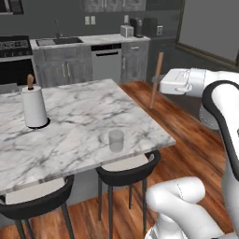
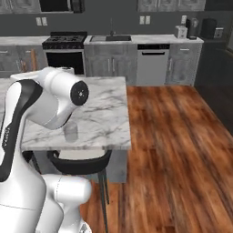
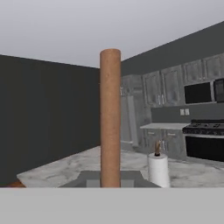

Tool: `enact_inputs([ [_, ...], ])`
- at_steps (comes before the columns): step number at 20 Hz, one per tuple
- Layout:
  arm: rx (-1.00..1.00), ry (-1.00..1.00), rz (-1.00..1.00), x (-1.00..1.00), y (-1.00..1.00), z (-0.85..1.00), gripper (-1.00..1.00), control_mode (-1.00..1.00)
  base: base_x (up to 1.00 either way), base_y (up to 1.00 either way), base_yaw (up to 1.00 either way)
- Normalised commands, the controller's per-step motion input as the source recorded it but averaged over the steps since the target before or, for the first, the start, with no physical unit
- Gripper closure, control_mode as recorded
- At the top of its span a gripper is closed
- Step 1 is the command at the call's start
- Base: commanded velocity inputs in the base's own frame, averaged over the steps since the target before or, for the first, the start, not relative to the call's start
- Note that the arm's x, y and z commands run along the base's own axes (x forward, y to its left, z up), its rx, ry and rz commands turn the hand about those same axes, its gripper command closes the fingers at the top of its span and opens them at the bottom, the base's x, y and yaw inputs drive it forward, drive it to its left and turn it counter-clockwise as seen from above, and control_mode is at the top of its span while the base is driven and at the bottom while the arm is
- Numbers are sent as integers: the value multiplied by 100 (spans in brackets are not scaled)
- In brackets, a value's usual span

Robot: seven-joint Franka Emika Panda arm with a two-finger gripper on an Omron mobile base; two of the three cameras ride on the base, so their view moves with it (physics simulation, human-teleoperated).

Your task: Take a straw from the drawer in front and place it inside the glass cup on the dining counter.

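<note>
Hand view — straw (image 3: 110, 118) upright between jaws, clamped tight, beside dining counter (image 1: 84, 121).

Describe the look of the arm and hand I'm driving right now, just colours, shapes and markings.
The arm is glossy white with rounded, tube-like links and bulging joints. A dark band curves along the upper link, and one joint cap is a dark disc with a small pale dot at its centre. The hand is a white boxy block with rounded corners. No cables can be made out, but there is lettering on the dark band.

above glass cup (image 1: 116, 140): open | paper-towel roll (image 1: 34, 106): well apart, far counter side
</note>
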Motion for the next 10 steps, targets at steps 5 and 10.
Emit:
enact_inputs([
  [5, 0, 0, 0, 0, 0, 0, 100, 100, 76, 0, 0],
  [10, 3, 1, 9, 31, -14, -4, 100, -100, 47, -5, 5],
])
